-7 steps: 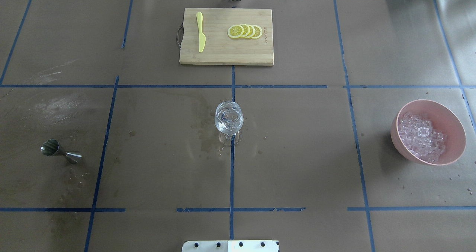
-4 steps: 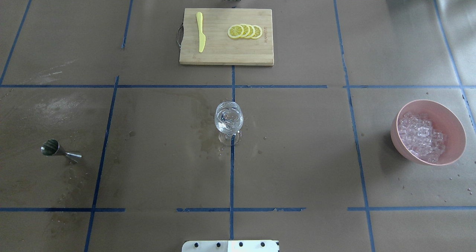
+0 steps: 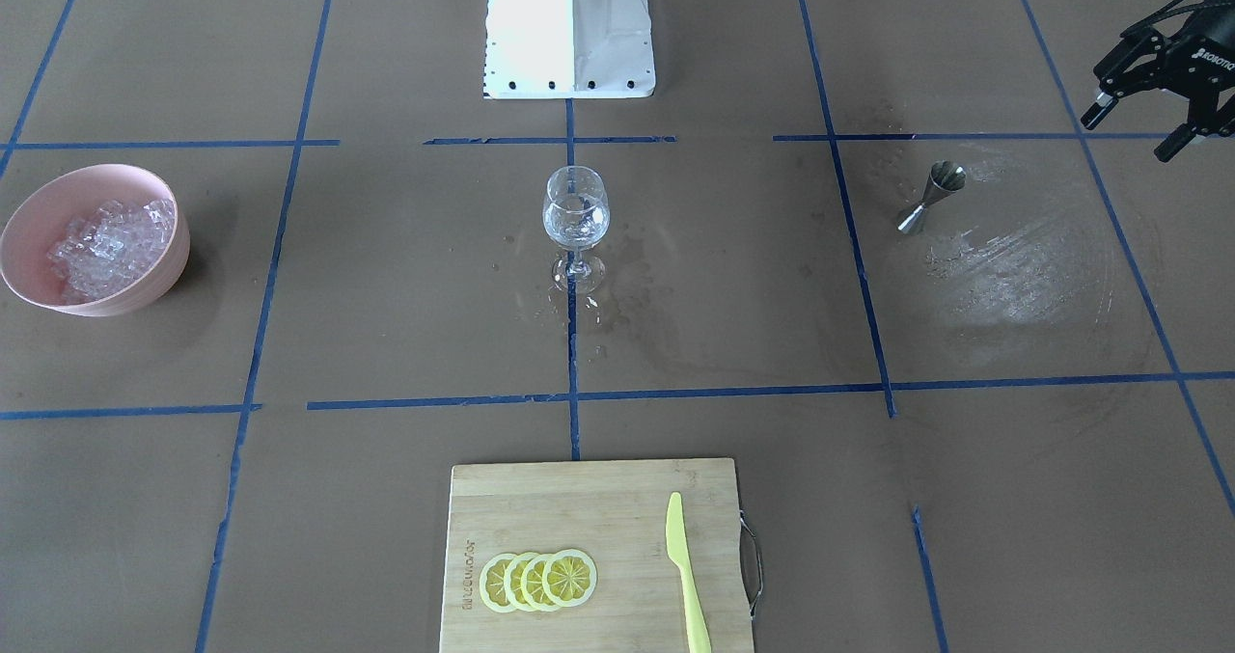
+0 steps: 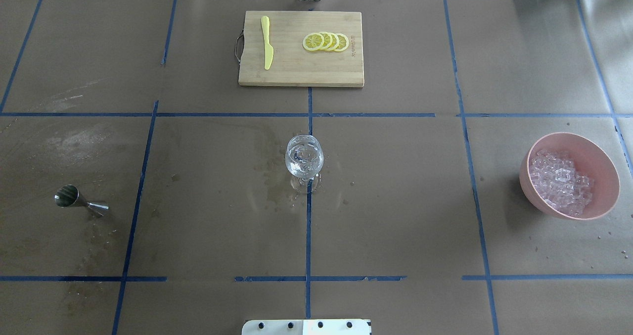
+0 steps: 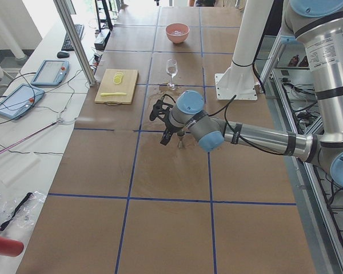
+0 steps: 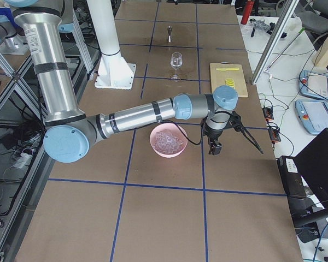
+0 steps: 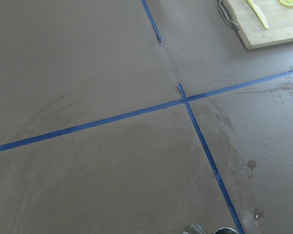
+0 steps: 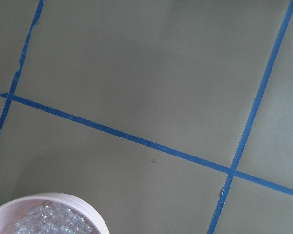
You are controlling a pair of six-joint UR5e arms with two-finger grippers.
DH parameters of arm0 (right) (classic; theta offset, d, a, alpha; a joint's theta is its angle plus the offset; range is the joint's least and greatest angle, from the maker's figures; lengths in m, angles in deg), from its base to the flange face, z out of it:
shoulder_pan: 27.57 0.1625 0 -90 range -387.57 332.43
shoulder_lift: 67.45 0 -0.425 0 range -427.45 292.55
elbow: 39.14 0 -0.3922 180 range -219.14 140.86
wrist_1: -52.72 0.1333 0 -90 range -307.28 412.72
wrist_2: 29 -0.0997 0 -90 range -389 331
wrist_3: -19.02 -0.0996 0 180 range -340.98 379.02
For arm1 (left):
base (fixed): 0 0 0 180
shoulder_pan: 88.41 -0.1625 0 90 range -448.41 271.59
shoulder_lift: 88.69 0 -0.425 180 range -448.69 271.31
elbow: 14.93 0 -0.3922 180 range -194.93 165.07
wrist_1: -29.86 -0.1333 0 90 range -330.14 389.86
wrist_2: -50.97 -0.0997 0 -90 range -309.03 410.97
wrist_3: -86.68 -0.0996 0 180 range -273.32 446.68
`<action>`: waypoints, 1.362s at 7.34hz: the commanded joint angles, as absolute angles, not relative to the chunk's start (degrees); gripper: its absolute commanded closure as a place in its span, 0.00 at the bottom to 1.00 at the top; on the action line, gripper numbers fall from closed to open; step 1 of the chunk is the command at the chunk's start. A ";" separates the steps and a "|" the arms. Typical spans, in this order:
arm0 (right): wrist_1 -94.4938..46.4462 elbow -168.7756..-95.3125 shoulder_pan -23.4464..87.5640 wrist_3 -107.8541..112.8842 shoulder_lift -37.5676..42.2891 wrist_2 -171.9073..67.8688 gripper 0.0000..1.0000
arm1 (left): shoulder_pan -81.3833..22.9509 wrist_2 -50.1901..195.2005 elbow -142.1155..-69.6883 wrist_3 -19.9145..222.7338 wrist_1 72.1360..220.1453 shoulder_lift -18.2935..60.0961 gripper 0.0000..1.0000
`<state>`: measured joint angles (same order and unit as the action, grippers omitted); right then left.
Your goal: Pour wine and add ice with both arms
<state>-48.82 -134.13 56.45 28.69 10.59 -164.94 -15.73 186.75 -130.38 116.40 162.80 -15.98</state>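
Observation:
A clear wine glass (image 4: 304, 158) with clear contents stands at the table's middle, also in the front view (image 3: 576, 211). The ice (image 4: 561, 181) is heaped in a pink bowl (image 4: 591, 149) at the right, and shows in the right wrist view (image 8: 51, 222). A steel jigger (image 4: 79, 201) stands at the left. My left gripper (image 3: 1129, 139) is open and empty, hanging above the table, outward of the jigger (image 3: 934, 195). My right gripper (image 6: 213, 144) hangs beside the bowl (image 6: 154, 146), on its outer side; it is open.
A bamboo cutting board (image 4: 300, 70) at the far middle holds lemon slices (image 4: 326, 42) and a yellow knife (image 4: 267, 43). Wet marks lie around the glass and the jigger. The white robot base (image 3: 569, 31) is on the near side of the glass.

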 commanded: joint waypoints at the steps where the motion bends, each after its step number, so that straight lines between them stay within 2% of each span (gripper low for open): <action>1: -48.79 -135.71 56.45 28.60 11.74 -165.84 0.00 | -15.81 186.76 -130.51 115.86 162.58 -15.92 0.01; 5: -48.70 -147.58 48.92 11.77 18.07 -166.81 0.00 | -13.28 186.24 -130.78 115.77 163.28 -16.53 0.01; 8: -46.33 -148.12 45.39 7.86 18.42 -166.64 0.00 | -12.31 184.14 -122.89 105.54 162.75 -15.40 0.01; 10: -46.33 -148.12 43.37 7.42 18.95 -166.63 0.00 | -11.42 179.39 -122.51 102.17 156.30 -13.13 0.01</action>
<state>-46.40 -148.06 44.75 7.91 18.59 -166.66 -12.04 181.53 -123.13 105.21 160.77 -14.74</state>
